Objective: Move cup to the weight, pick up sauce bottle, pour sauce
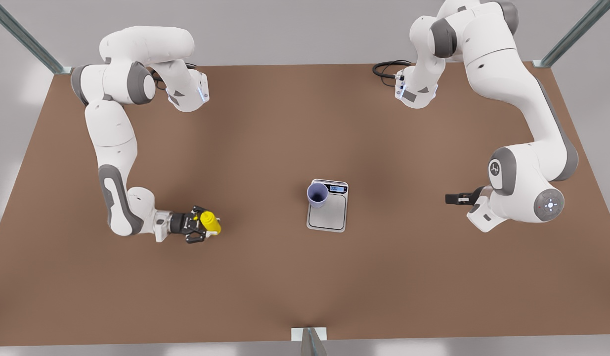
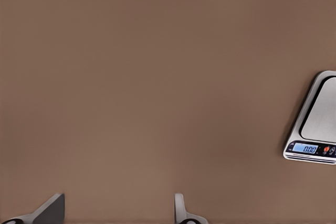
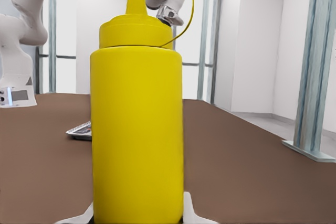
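Front view, centre of frame: weight [image 1: 329,213] flat on the table [image 1: 265,123], cup [image 1: 317,194] upright on its upper-left corner, just beside the display. Lower left of frame, well apart from the weight: sauce bottle [image 1: 211,221] upright on the table, between the fingers of the right gripper [image 1: 206,226], touched on both sides. Right of frame, well apart from the weight: left gripper [image 1: 451,199], above bare table, fingers spread, pointing down.

Right wrist view: bottle directly ahead of the gripper [image 3: 139,214], weight behind it, farther off.
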